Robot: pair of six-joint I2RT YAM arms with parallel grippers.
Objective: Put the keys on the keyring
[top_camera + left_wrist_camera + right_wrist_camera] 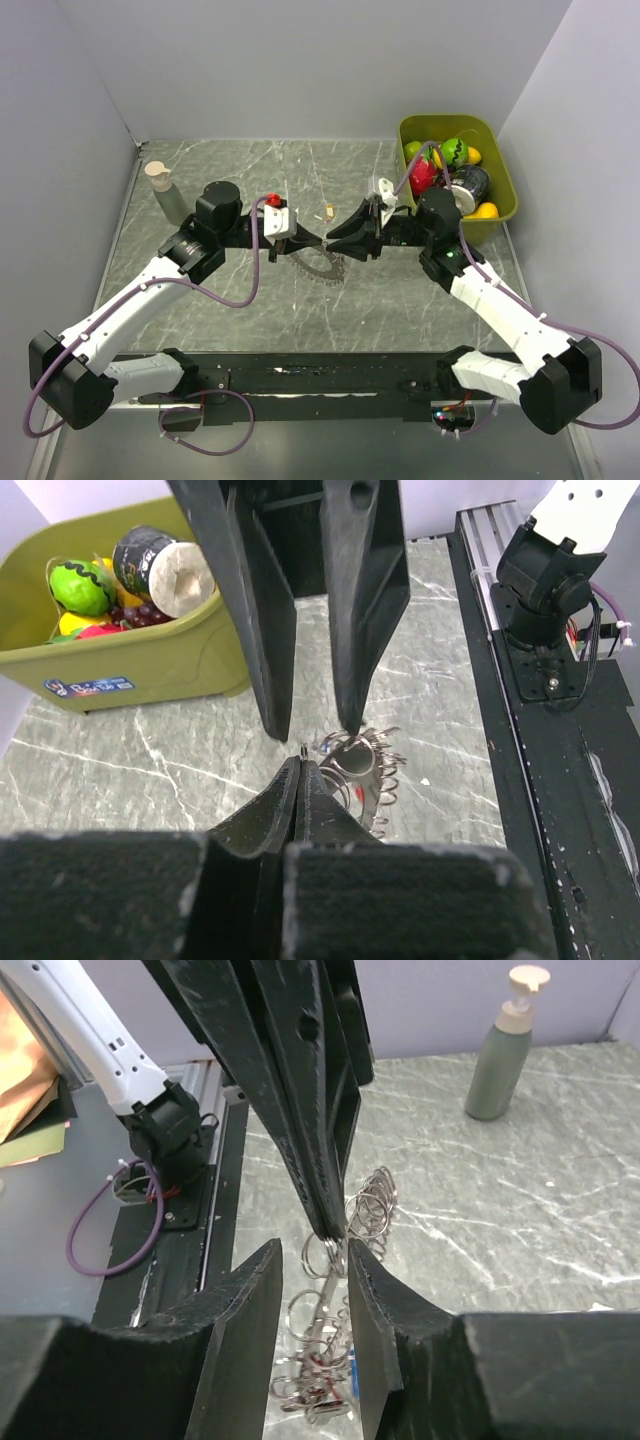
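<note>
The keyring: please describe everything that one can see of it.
The keyring is a wide, thin ring of silvery metal, fringed all around with small wire loops and keys, so it looks like a gear. It is at the middle of the table, between the two arms. The shut left fingers appear to pinch one edge of it; the right fingers stand apart on either side of that spot.

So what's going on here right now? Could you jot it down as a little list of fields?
Left gripper: shut, seemingly pinching the keyring
Right gripper: open, straddling the ring
Loose key: tan, on the table beyond the grippers
Bin: green, holds toy fruit, far right
Bottle: upright, far left
</note>
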